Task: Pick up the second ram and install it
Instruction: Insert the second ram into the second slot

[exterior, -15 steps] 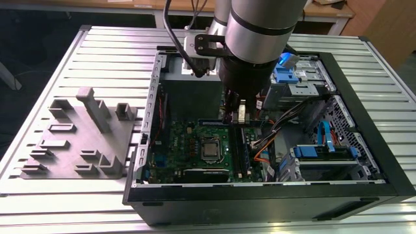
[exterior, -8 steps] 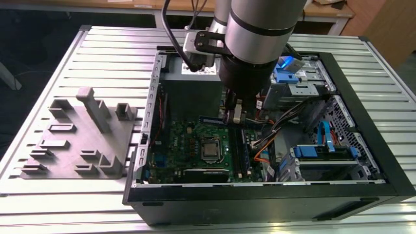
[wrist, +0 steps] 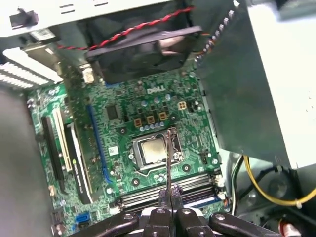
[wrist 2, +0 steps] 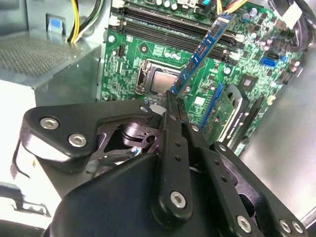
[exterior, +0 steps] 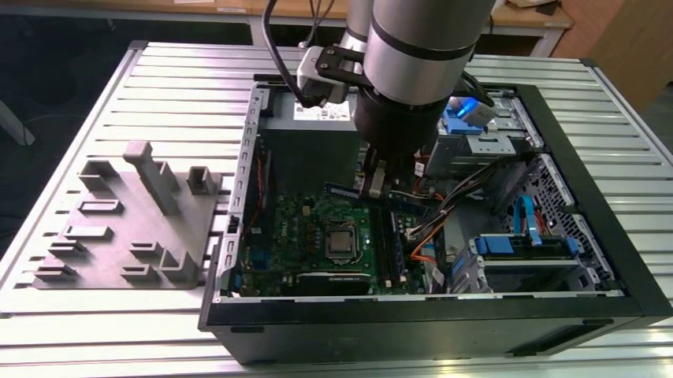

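**Gripper holding the second ram over the open computer case**

The arm reaches down into the computer case [exterior: 421, 323], which lies open on its side on a slatted metal table [exterior: 189, 79]. The gripper [exterior: 373, 187] has its fingers pressed together near the middle of the second ram [exterior: 340, 191], a narrow blue board. In the second wrist view the gripper [wrist 2: 170, 98] pinches the second ram [wrist 2: 205, 47] near its middle. The stick runs out from the fingertips at a slant across the green motherboard [wrist 2: 163, 54], towards the long black memory sockets [wrist 2: 163, 24]. In the first wrist view the second ram [wrist: 169, 158] appears edge-on as a thin line below the gripper [wrist: 171, 191], in line with the processor socket [wrist: 150, 153] and close to the memory sockets [wrist: 163, 190]. Whether its lower edge touches a socket cannot be told. The grey power supply [exterior: 305, 150] stands just beside the gripper, towards the exterior view's left. A black fan [wrist: 143, 49] sits at the far edge of the motherboard [wrist: 148, 113]. A grey fixture [exterior: 137, 228] lies on the table, apart from the case.
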Robot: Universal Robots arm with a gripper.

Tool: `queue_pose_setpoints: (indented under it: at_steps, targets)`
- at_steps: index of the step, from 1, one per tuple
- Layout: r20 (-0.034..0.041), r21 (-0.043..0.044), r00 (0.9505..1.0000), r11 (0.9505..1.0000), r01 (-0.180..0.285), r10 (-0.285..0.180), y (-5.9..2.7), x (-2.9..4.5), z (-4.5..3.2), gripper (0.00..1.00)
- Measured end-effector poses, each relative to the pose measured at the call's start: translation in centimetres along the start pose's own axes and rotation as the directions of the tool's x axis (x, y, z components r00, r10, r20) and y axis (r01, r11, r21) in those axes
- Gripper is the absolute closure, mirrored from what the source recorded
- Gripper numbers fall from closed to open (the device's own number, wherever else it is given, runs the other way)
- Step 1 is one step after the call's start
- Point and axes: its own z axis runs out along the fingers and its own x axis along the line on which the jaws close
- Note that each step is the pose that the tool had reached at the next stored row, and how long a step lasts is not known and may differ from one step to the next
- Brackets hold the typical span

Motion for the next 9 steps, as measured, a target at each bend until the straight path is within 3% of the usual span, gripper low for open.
queue_pose_setpoints:
  at_steps: [5,9]
  targets:
    - [0.0049,0.005,0.996,0.996,-0.09,0.09,0.0,0.0,0.08,0.92]
    - [0.0093,0.0087,0.9867,0.9867,-0.162,0.162,-0.01,0.01,0.14,0.92]
